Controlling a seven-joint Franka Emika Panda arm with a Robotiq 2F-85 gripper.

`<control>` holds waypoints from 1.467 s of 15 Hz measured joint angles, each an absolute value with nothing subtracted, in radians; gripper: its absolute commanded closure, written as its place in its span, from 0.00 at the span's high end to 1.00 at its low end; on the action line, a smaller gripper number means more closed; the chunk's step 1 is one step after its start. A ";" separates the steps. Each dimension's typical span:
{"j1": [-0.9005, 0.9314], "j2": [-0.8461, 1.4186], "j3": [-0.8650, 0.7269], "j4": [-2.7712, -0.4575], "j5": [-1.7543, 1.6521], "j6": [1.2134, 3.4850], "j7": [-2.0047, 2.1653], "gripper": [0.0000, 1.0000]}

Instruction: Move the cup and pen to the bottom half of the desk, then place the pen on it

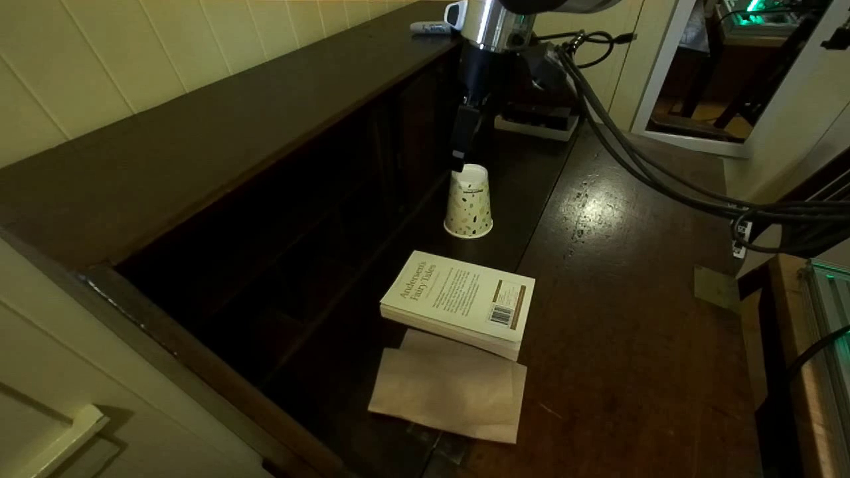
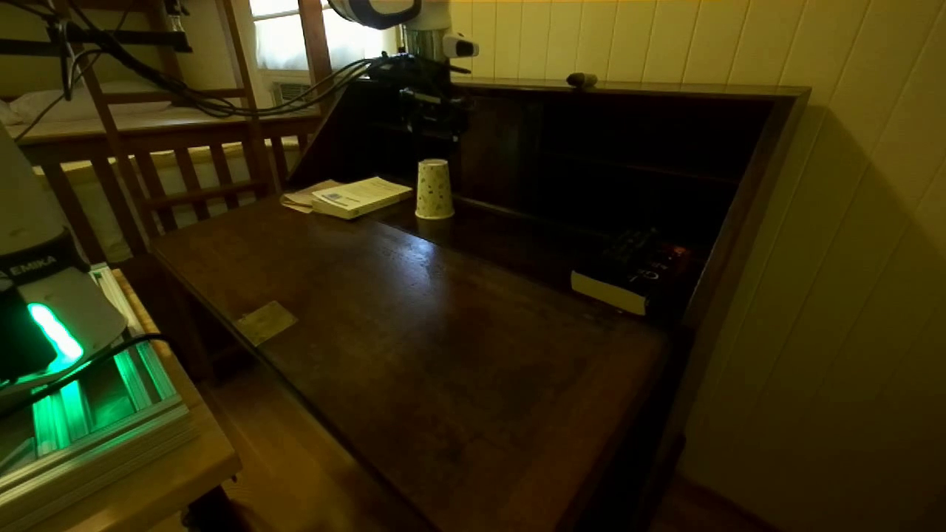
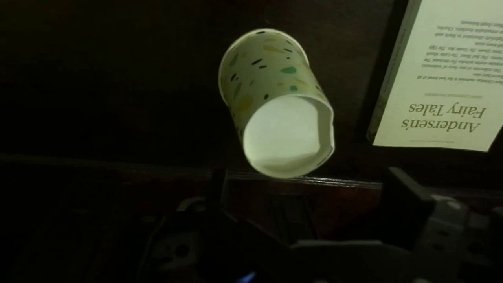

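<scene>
The gripper [image 3: 307,173] is unclenched, its two dark fingers [image 3: 408,186] spread well apart, and hangs over the paper cup [image 1: 469,209]; in an exterior view a fingertip overlaps the cup's upper edge, though I cannot tell whether they touch. The tapered cup stands upside down on the surface [image 1: 631,332] near the dark cubbyholes [image 1: 305,245], wide rim down, its narrow, recessed white base facing up, the wall printed with black, green and ochre flecks. Near it lies a pale paperback [image 1: 458,299] titled Andersen's Fairy Tales, barcode up, and next to that some creased brown paper [image 1: 448,392]. The surface is glossy, dark brown wood with a patch of glare. A marker pen [image 1: 431,28] rests on the raised wooden ledge [image 1: 252,113].
</scene>
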State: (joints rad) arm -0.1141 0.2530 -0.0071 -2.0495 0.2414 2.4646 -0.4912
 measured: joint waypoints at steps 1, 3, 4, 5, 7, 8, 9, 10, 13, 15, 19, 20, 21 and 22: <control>-0.114 0.249 -0.007 -2.049 0.240 2.465 -0.491 1.00; -0.116 0.238 -0.007 -2.048 0.240 2.465 -0.491 1.00; -0.117 0.228 -0.008 -2.048 0.240 2.464 -0.491 1.00; -0.118 0.215 -0.010 -2.048 0.237 2.461 -0.491 1.00; -0.120 0.179 -0.019 -2.048 0.220 2.454 -0.491 1.00; -0.122 0.158 -0.025 -2.048 0.203 2.448 -0.489 1.00; -0.123 0.136 -0.033 -2.048 0.184 2.438 -0.486 1.00; -0.124 0.114 -0.041 -2.046 0.165 2.424 -0.483 1.00; -0.128 0.059 -0.069 -2.029 0.121 2.396 -0.476 1.00; -0.132 0.039 -0.091 -2.001 0.095 2.391 -0.467 1.00; -0.146 0.039 -0.128 -1.926 0.048 2.390 -0.438 1.00; -0.150 0.045 -0.135 -1.907 0.042 2.392 -0.426 1.00; -0.155 0.053 -0.142 -1.886 0.041 2.395 -0.414 1.00; -0.159 0.065 -0.148 -1.866 0.041 2.400 -0.403 1.00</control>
